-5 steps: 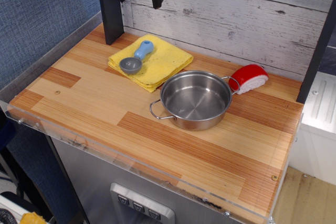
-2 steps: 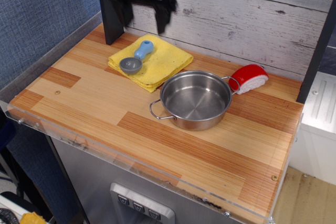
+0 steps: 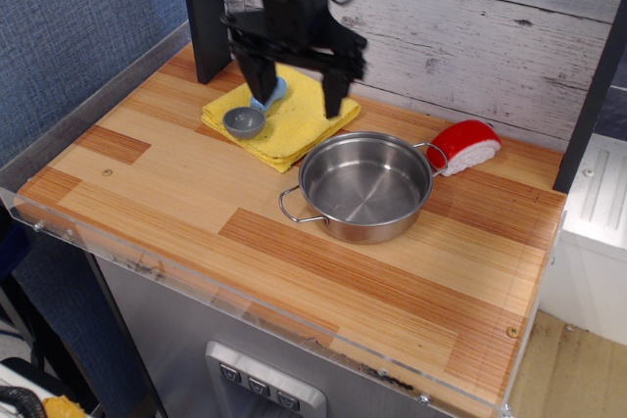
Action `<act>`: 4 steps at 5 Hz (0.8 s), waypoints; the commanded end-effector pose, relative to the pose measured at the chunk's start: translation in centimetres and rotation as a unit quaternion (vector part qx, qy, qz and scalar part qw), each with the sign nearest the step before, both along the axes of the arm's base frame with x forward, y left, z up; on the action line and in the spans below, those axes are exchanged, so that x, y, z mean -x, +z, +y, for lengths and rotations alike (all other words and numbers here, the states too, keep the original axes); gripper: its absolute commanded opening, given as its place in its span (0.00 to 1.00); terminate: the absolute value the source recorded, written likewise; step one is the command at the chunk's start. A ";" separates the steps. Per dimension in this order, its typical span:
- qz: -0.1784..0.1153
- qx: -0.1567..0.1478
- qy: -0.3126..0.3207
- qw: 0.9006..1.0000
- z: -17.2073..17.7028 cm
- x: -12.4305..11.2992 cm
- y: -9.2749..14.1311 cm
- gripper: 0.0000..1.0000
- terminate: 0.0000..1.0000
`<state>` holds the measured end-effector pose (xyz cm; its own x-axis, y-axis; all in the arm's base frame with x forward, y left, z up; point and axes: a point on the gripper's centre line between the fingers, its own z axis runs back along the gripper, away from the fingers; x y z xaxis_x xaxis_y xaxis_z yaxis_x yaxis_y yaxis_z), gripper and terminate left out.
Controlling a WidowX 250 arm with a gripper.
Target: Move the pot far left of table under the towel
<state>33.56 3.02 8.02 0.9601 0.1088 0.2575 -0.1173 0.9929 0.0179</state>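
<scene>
The shiny steel pot (image 3: 365,186) with two wire loop handles stands upright and empty at the middle of the wooden table (image 3: 176,203). The folded yellow towel (image 3: 294,124) lies behind it to the left, with a small grey-bowled blue-handled scoop (image 3: 251,115) on top. My black gripper (image 3: 294,97) hangs open above the towel, its two fingers (image 3: 334,93) spread wide, left of and behind the pot, touching nothing.
A red-and-white sushi-shaped toy (image 3: 465,146) lies just right of the pot's far handle. A dark post (image 3: 204,12) stands at the back left and a plank wall (image 3: 470,36) runs behind. A clear plastic edge (image 3: 245,305) lines the table front.
My gripper has come down from the top of the view and moved right, and now hangs low over the towel. The pot, towel, scoop and toy have not moved.
</scene>
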 end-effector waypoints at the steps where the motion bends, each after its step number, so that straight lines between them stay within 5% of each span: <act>1: -0.027 0.011 0.003 1.000 -1.8 1.1 -1.0 1.00 0.00; 4: 0.002 -0.009 0.005 1.000 -0.8 0.9 -4.8 1.00 0.00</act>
<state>31.79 2.00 1.80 0.9718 0.1094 0.2087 -0.1205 0.9919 0.0412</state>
